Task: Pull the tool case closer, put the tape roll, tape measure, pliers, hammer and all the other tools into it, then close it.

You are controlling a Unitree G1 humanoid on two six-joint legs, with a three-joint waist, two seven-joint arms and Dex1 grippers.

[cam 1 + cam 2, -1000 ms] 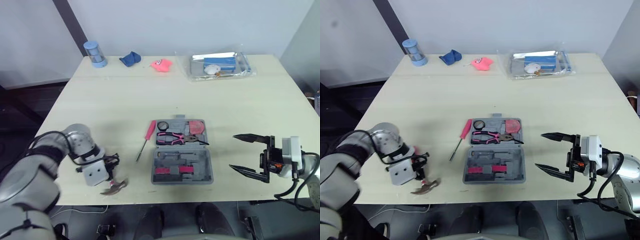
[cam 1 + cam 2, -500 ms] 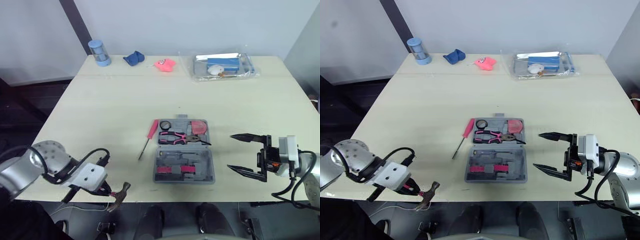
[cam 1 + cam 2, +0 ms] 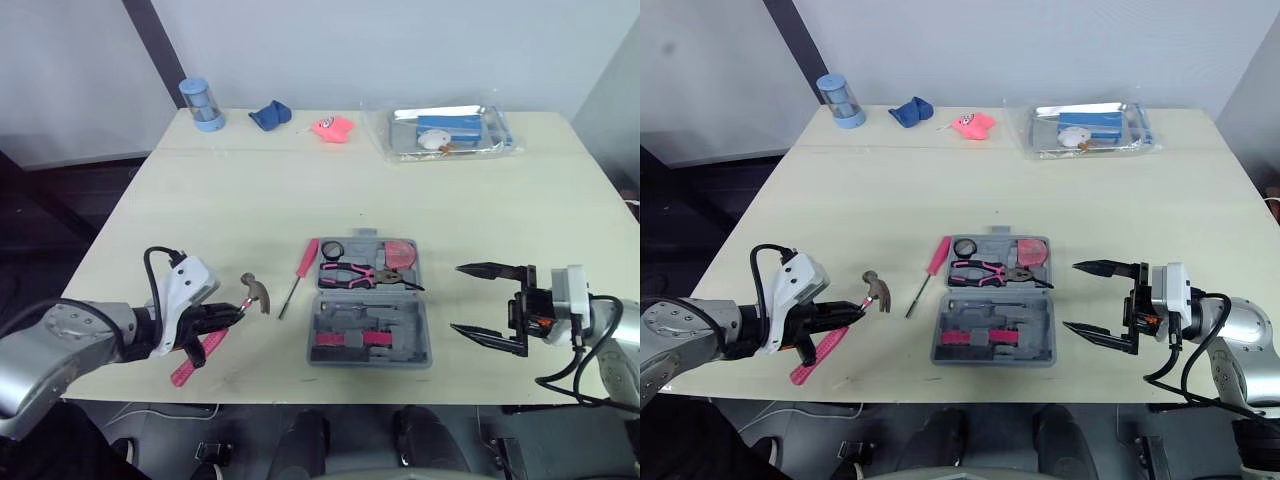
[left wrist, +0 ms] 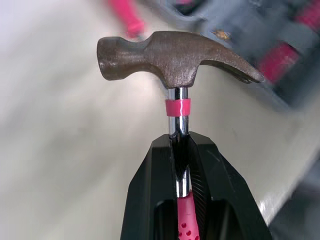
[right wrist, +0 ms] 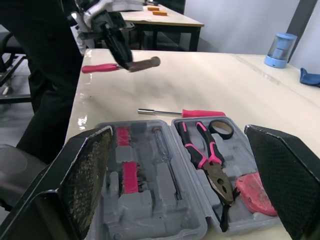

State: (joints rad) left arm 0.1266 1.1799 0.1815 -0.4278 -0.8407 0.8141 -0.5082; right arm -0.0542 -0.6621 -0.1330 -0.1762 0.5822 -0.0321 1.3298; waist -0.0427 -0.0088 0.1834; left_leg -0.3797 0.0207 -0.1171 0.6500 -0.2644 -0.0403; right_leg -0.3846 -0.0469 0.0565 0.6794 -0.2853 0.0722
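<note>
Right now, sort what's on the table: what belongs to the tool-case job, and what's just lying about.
Job: tool case, hammer held in the left gripper, screwdriver, pliers, tape roll, tape measure.

Lying about: blue canister, blue cloth, pink toy, clear bag.

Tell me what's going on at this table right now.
The robot is packing a tool case, which lies open. Its left gripper is shut on the hammer, gripping the shaft just below the head, left of the case. The pliers, tape roll and tape measure lie in the case; a pink screwdriver lies on the table beside it. The right gripper hovers open to the case's right.
</note>
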